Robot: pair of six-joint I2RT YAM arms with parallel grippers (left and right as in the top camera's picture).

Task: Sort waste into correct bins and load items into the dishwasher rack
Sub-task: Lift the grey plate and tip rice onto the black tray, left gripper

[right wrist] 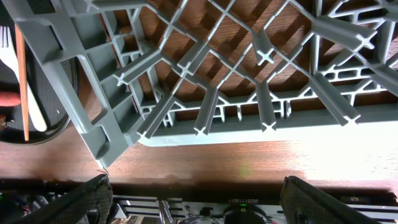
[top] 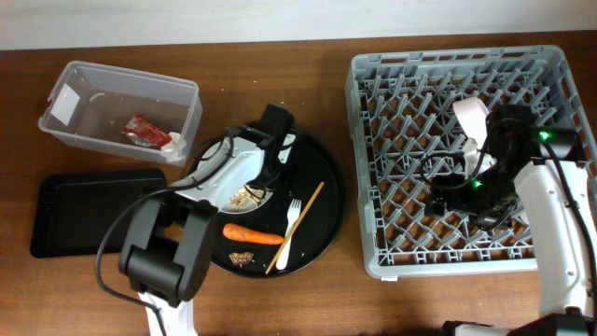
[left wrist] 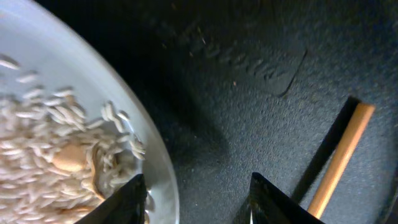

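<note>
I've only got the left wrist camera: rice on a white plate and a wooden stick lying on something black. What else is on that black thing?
Observer: It's a round black tray. An orange carrot lies on it, on the robot's side of the plate.
Operator: Is any waste in a bin?
Observer: Yes, a red sauce packet lies in the clear tub, with a crumpled white napkin beside it.
Operator: And the right arm?
Observer: The right gripper is open and empty, above the grey rack.
</note>
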